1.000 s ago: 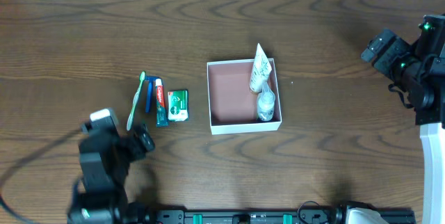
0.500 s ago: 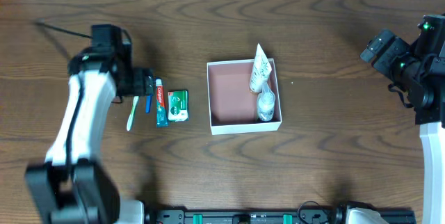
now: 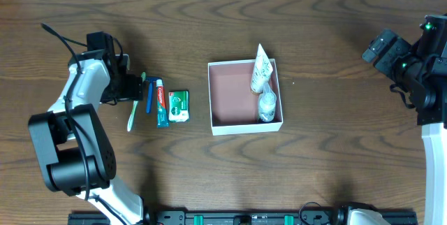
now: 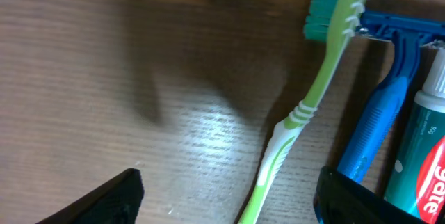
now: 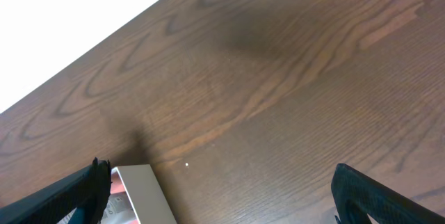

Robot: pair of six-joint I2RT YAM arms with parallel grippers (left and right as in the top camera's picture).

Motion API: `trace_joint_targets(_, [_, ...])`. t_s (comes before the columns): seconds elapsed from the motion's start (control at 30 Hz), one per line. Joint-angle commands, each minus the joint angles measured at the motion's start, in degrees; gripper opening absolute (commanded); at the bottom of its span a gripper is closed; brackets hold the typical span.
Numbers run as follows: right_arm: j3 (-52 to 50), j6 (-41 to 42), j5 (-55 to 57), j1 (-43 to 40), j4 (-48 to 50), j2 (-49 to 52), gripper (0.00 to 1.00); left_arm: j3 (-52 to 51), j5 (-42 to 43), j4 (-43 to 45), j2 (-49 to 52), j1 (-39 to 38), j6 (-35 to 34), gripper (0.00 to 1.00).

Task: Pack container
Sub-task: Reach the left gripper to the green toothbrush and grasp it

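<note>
Your left hand (image 4: pixel 236 197) hangs released, fingers spread to either side of the green toothbrush (image 4: pixel 316 92) on the counter (image 3: pixel 314 162). Beside it lie a blue razor (image 4: pixel 379 113) and a toothpaste (image 4: pixel 417 161); its red label is cut off, so you can read only "gate". Print on the green packet (image 3: pixel 179 105) is too small to read. Mid-counter sits the container (image 3: pixel 234 96), holding a white tube (image 3: pixel 260 68) and a small bottle (image 3: pixel 267 106). Your right hand (image 5: pixel 226 193) is released too, well off to the side.
</note>
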Motion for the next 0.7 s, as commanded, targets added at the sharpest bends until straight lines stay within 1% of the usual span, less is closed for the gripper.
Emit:
trace_joint_targets(0.0, [0.6,0.8,0.0,-0.3,0.0,0.0,0.99,0.5,1.3,0.1,1.3,-0.2,1.8,0.79])
trace_joint_targets(0.07, [0.6,0.8,0.0,-0.3,0.0,0.0,0.99,0.4,1.3,0.3,1.7,-0.2,2.9,0.76])
trace_joint_targets(0.2, [0.6,0.8,0.0,-0.3,0.0,0.0,0.99,0.4,1.3,1.2,2.8,-0.2,4.0,0.62])
trace_joint_targets(0.4, [0.6,0.8,0.0,-0.3,0.0,0.0,0.99,0.4,2.3,3.1,5.3,-0.2,4.0,0.61])
trace_joint_targets(0.57, [0.6,0.8,0.0,-0.3,0.0,0.0,0.99,0.4,2.3,3.1,7.2,-0.2,3.9,0.62])
trace_joint_targets(0.6, [0.6,0.8,0.0,-0.3,0.0,0.0,0.99,0.4,2.3,3.1,7.4,-0.2,3.9,0.58])
trace_joint_targets(0.63, [0.6,0.8,0.0,-0.3,0.0,0.0,0.99,0.4,2.3,3.0,7.6,-0.2,3.9,0.5])
trace_joint_targets(0.67, [0.6,0.8,0.0,-0.3,0.0,0.0,0.99,0.4,2.3,3.0,7.6,-0.2,3.9,0.35])
